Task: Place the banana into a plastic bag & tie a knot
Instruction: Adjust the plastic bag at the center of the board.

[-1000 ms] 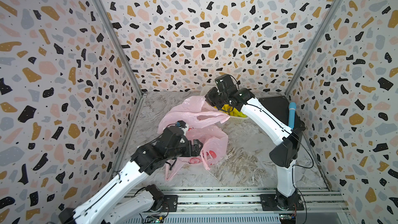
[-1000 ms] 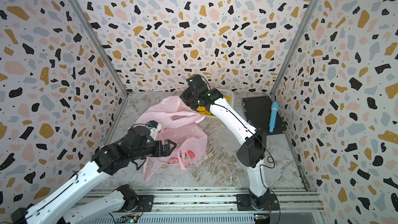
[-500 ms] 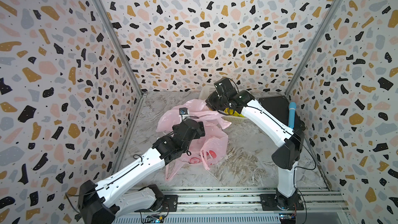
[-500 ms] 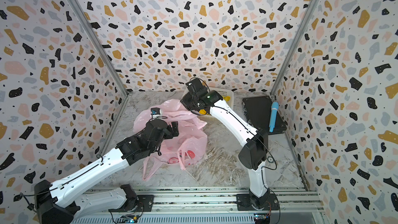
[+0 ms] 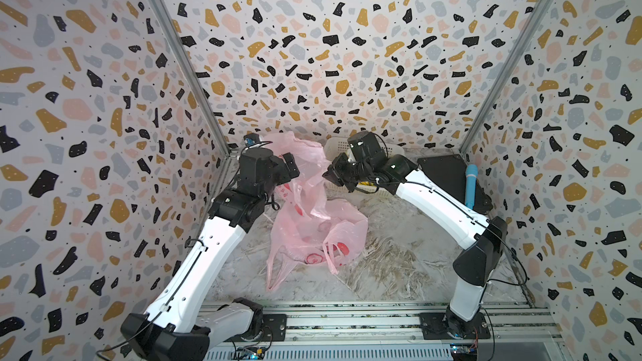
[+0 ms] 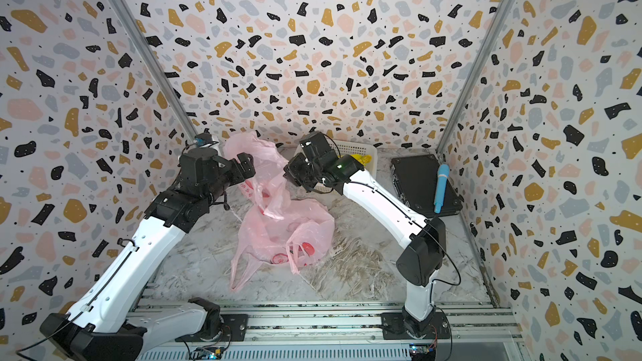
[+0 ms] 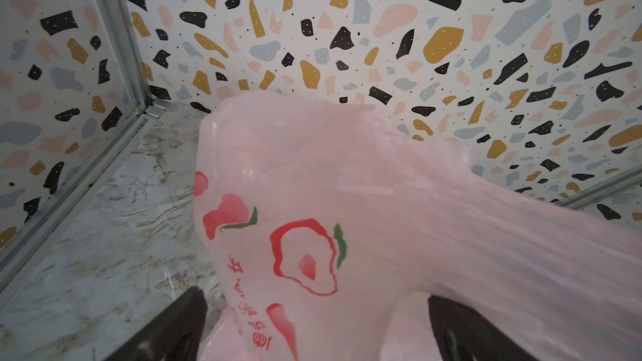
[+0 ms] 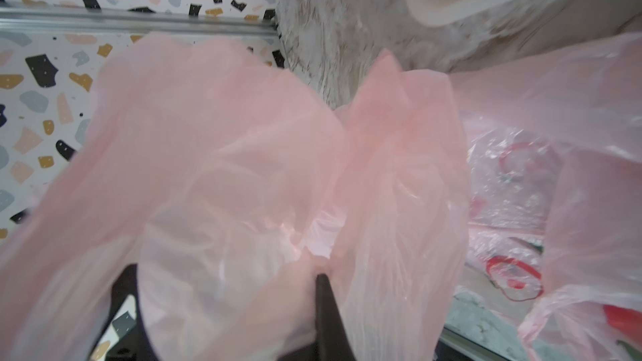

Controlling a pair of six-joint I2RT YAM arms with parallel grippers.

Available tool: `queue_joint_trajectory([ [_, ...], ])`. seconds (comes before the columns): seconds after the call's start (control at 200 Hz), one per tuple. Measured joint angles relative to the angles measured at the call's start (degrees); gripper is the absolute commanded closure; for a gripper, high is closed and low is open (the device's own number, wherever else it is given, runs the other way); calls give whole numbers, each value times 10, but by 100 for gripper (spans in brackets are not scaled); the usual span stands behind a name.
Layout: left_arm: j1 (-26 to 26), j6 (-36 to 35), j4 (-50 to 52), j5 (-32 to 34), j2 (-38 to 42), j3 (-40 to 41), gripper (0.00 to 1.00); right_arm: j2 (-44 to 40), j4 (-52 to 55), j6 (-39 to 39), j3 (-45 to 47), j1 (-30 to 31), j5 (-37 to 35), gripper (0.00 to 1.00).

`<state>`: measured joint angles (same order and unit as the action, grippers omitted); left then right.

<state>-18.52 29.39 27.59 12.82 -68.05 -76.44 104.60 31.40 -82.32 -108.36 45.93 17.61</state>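
The pink plastic bag lies crumpled mid-table, with one part pulled up towards the back. My right gripper is shut on that raised film; the right wrist view shows the bag pinched at the gripper. My left gripper stands open at the left side of the raised part. The left wrist view shows bag film between its wide-apart jaws. The yellow banana lies in the basket behind the right arm, mostly hidden.
A white basket stands against the back wall. A black case with a blue cylinder on it sits at the back right. Patterned walls close in on three sides, and metal rails run along the front.
My left arm has swung up and back from the bag's front to its raised part, staying open. The right gripper has kept the bag film at about the same height.
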Motion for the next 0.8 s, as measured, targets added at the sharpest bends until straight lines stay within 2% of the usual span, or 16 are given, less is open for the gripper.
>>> queue_joint_trajectory([
  [0.23, 77, -40, 88, -91, -75, -92, 1, 3, -130, -76, 97, 20, 88, 100],
  [0.39, 88, -65, 137, -150, -124, -162, 1, 7, -192, -94, 153, 4, 102, 100],
  [0.596, 87, -76, 191, -173, -45, -94, 1, 7, -238, -93, 239, -42, 102, 100],
  [0.801, 78, -71, 204, -218, 32, 1, 1, 8, -264, -83, 252, -52, 108, 100],
])
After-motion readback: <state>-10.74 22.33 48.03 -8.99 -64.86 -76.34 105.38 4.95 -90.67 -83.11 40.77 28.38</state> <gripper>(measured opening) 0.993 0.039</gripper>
